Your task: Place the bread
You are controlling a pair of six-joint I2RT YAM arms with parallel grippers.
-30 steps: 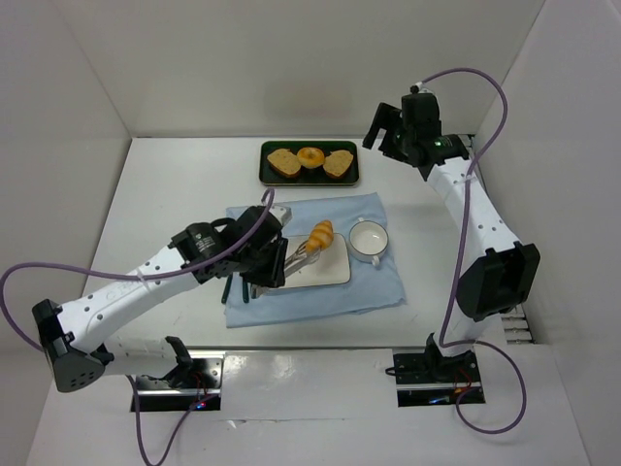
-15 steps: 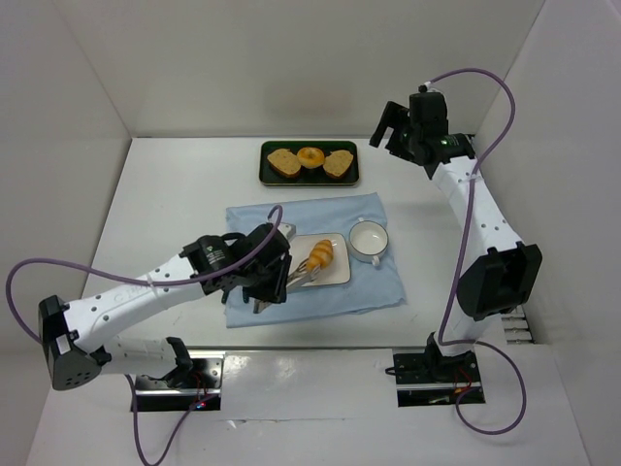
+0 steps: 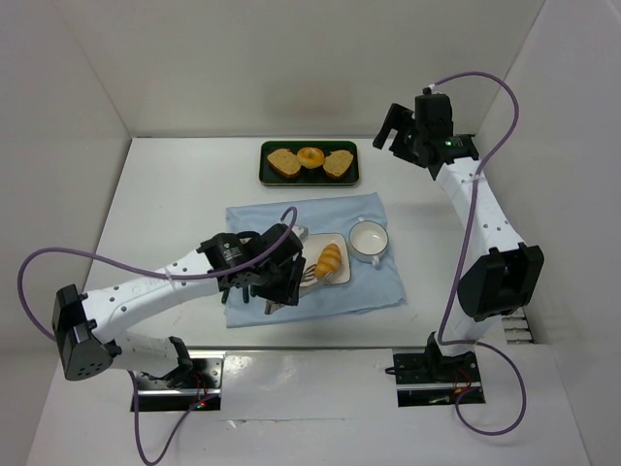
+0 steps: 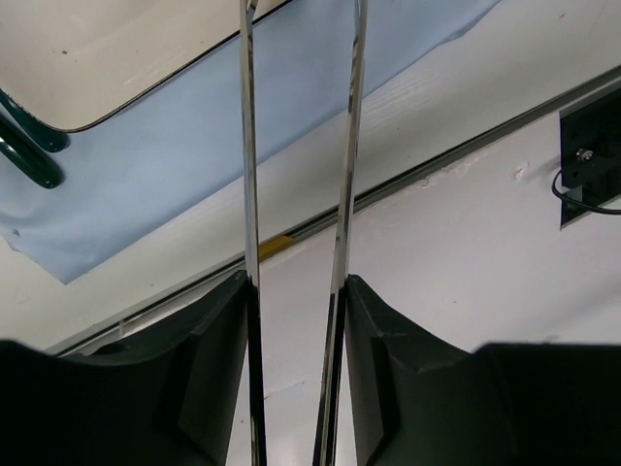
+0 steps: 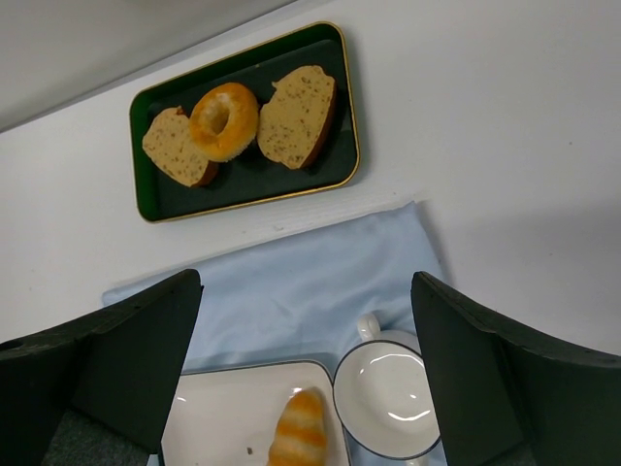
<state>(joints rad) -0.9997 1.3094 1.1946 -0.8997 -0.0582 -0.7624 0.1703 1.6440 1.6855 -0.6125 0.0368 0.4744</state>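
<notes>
1. The bread (image 3: pixel 330 260) lies slanted on the white plate (image 5: pixel 223 417), which sits on the blue cloth (image 3: pixel 330 214). The white cup (image 3: pixel 369 240) stands just beside the plate on the right.
2. The left claw (image 4: pixel 296 301) grips the metal tongs (image 4: pixel 248 146). Its fingers press on the two arms, which stand a little apart. The tips are out of the wrist view. From above they end just beside the roll, and I cannot tell whether they touch it.
3. The right claw (image 5: pixel 306 291) is wide open and empty, raised well apart over the far right of the worktop (image 3: pixel 175 194).
4. Risk: if a tip touches the roll, drawing the tongs back could drag it. Being plump and rounded, it may well roll off the plate's near edge onto the cloth.
5. Risk: with the arms sprung apart, the tongs could twist or slip in the claw, strike the plate and shove it against the cup.
6. Risk: a low pull-back could snag the cloth and shift everything on it.
</notes>
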